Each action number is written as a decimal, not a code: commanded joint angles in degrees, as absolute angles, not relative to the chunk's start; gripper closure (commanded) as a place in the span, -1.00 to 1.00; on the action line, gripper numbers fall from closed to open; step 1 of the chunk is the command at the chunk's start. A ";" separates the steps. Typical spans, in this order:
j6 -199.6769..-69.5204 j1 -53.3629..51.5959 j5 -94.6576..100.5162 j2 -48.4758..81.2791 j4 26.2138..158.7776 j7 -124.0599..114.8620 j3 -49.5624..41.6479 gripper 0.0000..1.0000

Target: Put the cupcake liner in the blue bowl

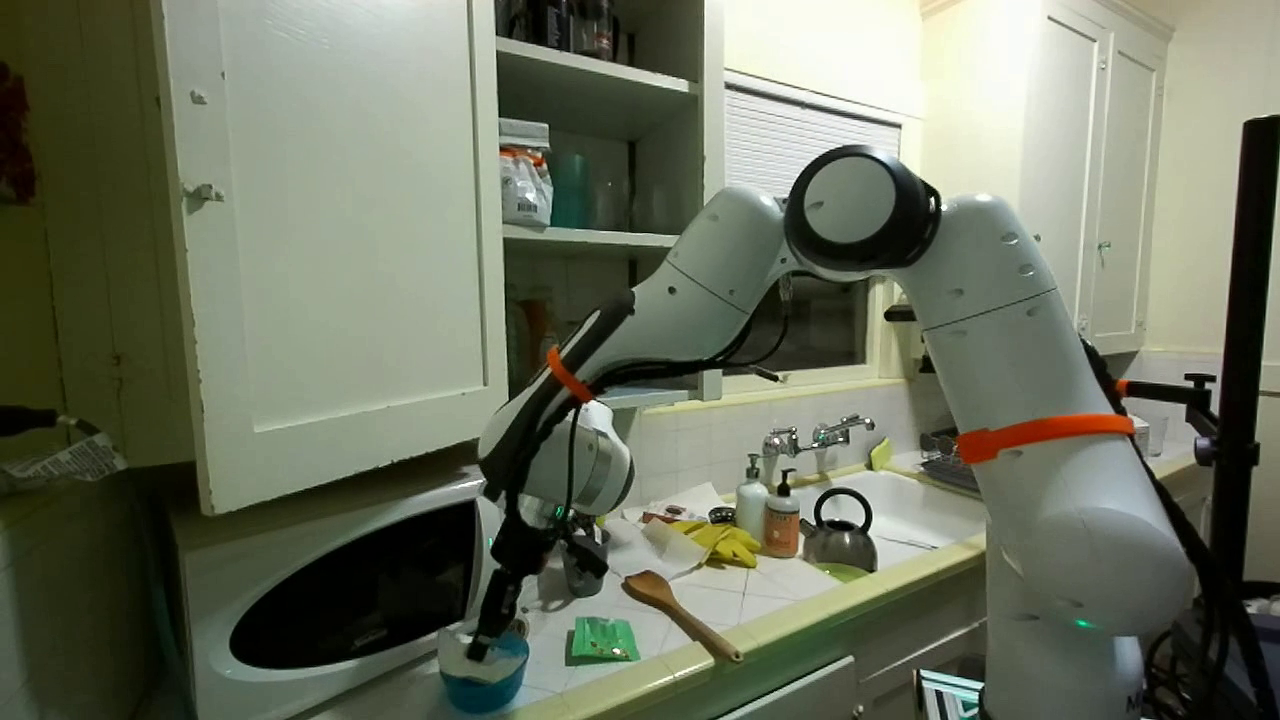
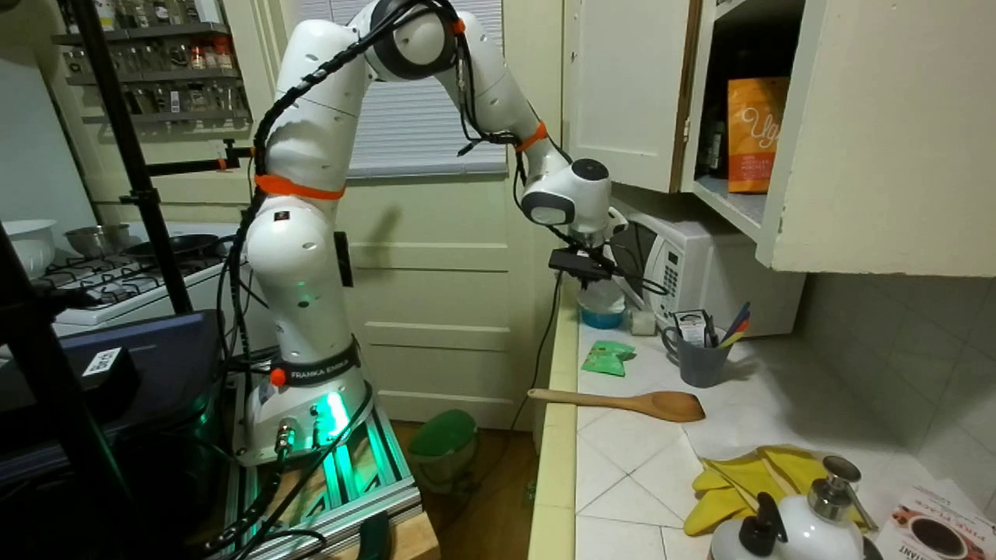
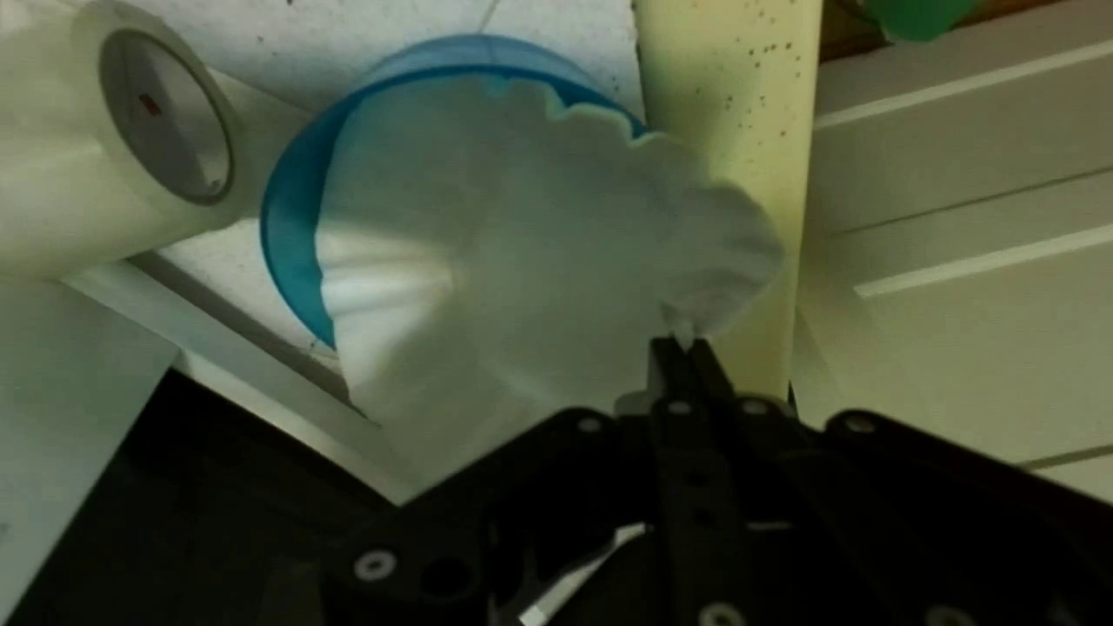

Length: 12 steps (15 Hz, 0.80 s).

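a robot gripper [image 3: 684, 346], jaws drawn together, clamps the edge of a white cupcake liner [image 3: 539, 243] at about four o'clock in the wrist view. the liner lies across the mouth of a blue bowl [image 3: 291, 217], jutting past the rim toward three o'clock; how deep it sits cannot be told. a pale roll [image 3: 96, 200] is near the bowl at about ten o'clock. in an exterior view, a green packet [image 1: 603, 640] and, farther off, a wooden spoon [image 1: 695, 619] lie between the bowl's two and three o'clock.
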<state>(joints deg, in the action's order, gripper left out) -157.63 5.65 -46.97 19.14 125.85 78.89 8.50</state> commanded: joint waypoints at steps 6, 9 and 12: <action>-168.88 -16.32 -9.60 16.13 133.33 52.73 -12.21 0.99; -167.39 -23.47 -0.49 15.23 132.74 45.22 -19.39 0.99; -165.80 -18.96 11.35 13.03 132.44 35.25 -14.46 0.99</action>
